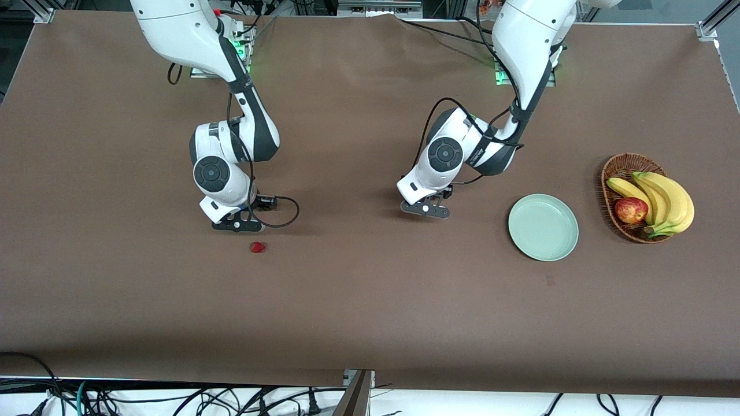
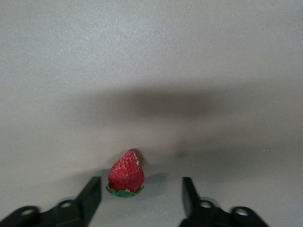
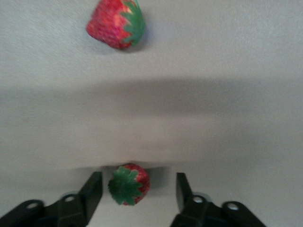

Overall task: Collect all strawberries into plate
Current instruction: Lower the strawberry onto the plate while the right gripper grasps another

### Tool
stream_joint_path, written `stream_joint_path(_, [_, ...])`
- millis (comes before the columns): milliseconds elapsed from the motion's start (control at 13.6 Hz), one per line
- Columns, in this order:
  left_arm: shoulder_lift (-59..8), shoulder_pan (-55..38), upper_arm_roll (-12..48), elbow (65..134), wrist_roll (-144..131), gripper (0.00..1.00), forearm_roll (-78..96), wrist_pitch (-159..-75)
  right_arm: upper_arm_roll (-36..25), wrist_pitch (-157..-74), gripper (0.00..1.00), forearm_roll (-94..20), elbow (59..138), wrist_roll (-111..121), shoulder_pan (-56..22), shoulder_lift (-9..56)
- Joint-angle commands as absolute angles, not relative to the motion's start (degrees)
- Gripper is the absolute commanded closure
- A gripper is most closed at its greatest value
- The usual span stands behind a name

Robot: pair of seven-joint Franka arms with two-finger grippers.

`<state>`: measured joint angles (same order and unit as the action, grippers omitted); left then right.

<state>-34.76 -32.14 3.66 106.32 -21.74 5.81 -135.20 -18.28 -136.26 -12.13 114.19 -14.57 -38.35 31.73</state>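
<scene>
My left gripper (image 1: 426, 210) is low over the table's middle, open, with a red strawberry (image 2: 126, 174) lying on the table between its fingers (image 2: 91, 197), untouched. My right gripper (image 1: 237, 226) is low toward the right arm's end, open, around a second strawberry (image 3: 129, 184) whose green cap faces up. A third strawberry (image 1: 258, 247) lies on the table just nearer the front camera than the right gripper; it also shows in the right wrist view (image 3: 116, 23). The two berries under the grippers are hidden in the front view. The pale mint-green plate (image 1: 543, 227) holds nothing.
A brown wicker basket (image 1: 621, 167) with bananas (image 1: 665, 199) and a red apple (image 1: 631, 210) stands toward the left arm's end, beside the plate. Cables hang along the table's front edge.
</scene>
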Motion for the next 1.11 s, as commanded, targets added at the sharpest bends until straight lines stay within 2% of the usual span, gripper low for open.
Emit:
stream_joint_path(0, [-33.5, -32.6, 2.7, 107.8, -22.6, 0.93, 4.5, -135.7, -17.9, -138.2, 0.43, -13.1, 116.9, -13.3, -38.4, 29.8])
stream_joint_path(74, [-33.2, -32.5, 2.6, 107.8, -22.3, 1.0, 4.5, -135.3, -17.8, -138.2, 0.51, -13.1, 116.8, -13.4, -38.4, 29.8])
stream_joint_path(295, [-29.8, -29.8, 2.0, 106.5, -20.9, 1.0, 0.6, -128.9, -17.7, -137.8, 0.76, -13.2, 116.5, -14.0, -38.5, 29.8])
stream_joint_path(369, [-28.1, -28.2, 2.0, 106.4, -20.9, 1.0, -0.7, -126.8, -17.7, -137.7, 0.81, -13.2, 116.3, -14.0, -38.6, 29.8])
stream_joint_path(663, [-24.3, -17.3, 1.9, 104.4, -8.0, 1.0, -1.0, -119.9, -15.2, -135.3, 0.81, -15.4, 113.0, -17.7, -38.8, 29.2])
stream_joint_path(811, [-24.5, -12.1, 1.9, 102.3, 3.1, 1.0, -1.0, -115.9, -11.5, -133.8, 0.81, -15.5, 110.0, -23.7, -38.9, 28.3])
stream_joint_path(1032, [-27.5, -4.9, 2.1, 102.4, 20.4, 1.0, -9.5, -116.5, -6.4, -133.7, 0.81, -15.3, 102.2, -39.9, -41.5, 29.9])
